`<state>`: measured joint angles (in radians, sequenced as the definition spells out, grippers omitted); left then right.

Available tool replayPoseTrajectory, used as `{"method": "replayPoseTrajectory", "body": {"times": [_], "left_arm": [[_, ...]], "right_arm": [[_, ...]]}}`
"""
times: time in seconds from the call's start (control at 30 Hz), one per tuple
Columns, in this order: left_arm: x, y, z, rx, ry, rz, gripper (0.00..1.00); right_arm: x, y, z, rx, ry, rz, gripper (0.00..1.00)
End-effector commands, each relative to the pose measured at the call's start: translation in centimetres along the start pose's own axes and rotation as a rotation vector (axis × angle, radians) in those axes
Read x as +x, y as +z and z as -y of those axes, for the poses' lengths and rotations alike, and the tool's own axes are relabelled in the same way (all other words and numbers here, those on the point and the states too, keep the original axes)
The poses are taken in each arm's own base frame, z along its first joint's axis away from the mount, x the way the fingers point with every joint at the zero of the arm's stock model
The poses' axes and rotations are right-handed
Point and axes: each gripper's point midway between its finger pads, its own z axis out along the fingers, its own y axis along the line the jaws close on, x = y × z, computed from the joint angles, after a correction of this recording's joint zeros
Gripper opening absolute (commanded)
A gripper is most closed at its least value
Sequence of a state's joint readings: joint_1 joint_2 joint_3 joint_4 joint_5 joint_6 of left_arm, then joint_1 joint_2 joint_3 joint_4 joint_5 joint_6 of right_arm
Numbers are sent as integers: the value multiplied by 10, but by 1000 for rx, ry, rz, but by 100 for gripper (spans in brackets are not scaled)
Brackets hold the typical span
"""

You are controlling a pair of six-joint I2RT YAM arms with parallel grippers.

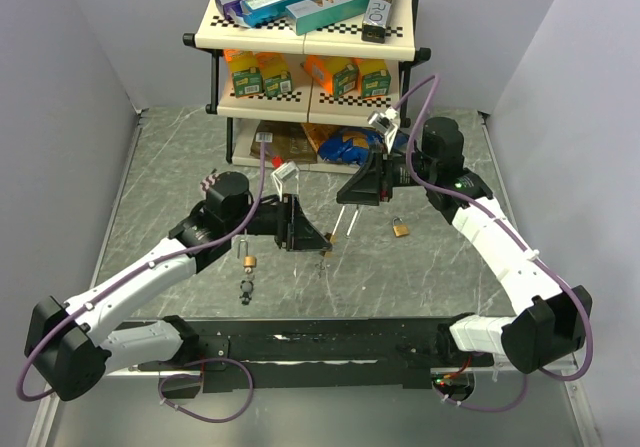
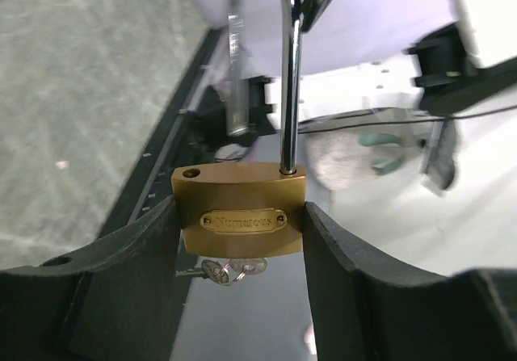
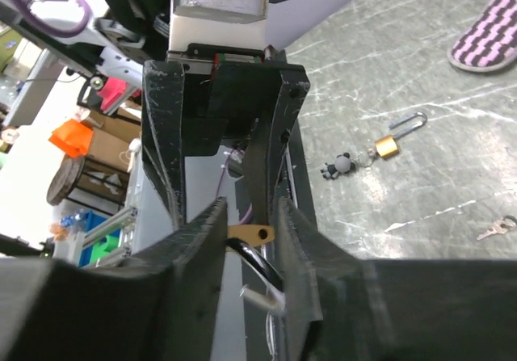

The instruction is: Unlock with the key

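Observation:
A brass padlock (image 2: 240,218) sits squeezed between my left gripper's (image 2: 239,240) two fingers, shackle pointing up. The shackle (image 2: 289,94) is swung open: one leg sits in the body and the other hole is empty. A small key on a ring (image 2: 226,271) hangs under the lock body. My right gripper (image 3: 250,216) is closing on the top of the shackle (image 3: 260,266), with the brass body (image 3: 252,233) just beyond. In the top view the two grippers (image 1: 305,229) (image 1: 352,199) meet at mid-table around the padlock (image 1: 328,238).
A second small padlock (image 1: 400,229) lies right of the grippers. A padlock with a panda keychain (image 1: 247,275) lies left of them and also shows in the right wrist view (image 3: 388,145). A loose key (image 3: 493,230) lies on the table. A stocked shelf (image 1: 310,57) stands at the back.

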<state>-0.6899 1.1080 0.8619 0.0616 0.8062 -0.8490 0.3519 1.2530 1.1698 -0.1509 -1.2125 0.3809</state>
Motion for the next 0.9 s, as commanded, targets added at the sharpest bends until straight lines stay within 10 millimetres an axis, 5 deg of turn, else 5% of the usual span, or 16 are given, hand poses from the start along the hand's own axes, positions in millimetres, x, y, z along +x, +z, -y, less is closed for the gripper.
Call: {"method": "replayPoseTrajectory", "body": {"times": [0.0, 0.33, 0.5, 0.73, 0.87], "left_arm": [[-38, -9, 5, -89, 147, 144, 1], [-26, -25, -59, -410, 86, 146, 1], [-9, -33, -85, -546, 42, 123, 1], [42, -38, -115, -726, -91, 25, 1], [75, -55, -139, -826, -198, 8, 1]], "right_arm": [[3, 4, 2, 13, 24, -26, 34], [24, 24, 48, 156, 116, -56, 8], [54, 49, 82, 224, 165, -127, 0], [94, 82, 117, 242, 206, -200, 1], [112, 94, 133, 246, 225, -234, 13]]}}
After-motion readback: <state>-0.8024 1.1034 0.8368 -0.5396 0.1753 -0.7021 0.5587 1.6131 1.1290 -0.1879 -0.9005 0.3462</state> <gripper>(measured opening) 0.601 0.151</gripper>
